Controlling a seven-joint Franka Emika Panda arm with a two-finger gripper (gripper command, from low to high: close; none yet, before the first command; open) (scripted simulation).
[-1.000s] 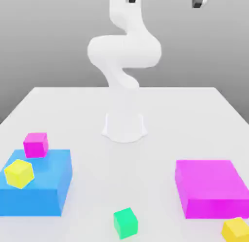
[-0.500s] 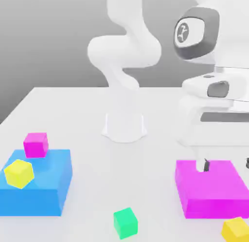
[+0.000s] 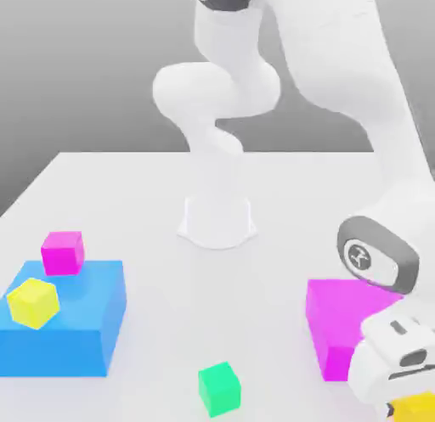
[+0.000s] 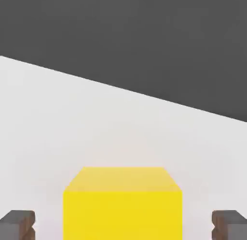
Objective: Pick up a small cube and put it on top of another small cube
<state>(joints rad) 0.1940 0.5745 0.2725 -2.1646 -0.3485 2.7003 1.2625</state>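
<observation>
A small yellow cube sits on the white table between my gripper's two dark fingertips. The jaws stand open, with a gap of table showing on each side of the cube. In the exterior view my white hand is low at the front right corner, and a sliver of this yellow cube shows under it. A second small yellow cube rests tilted on the big blue block at the exterior view's left.
A small magenta cube sits at the blue block's back edge. A small green cube lies at the front middle. A big flat magenta block lies just behind my hand. The arm's base stands mid-table.
The arm has swung down from high above to the table's front right corner. The hand now straddles the yellow cube there and covers part of the magenta block.
</observation>
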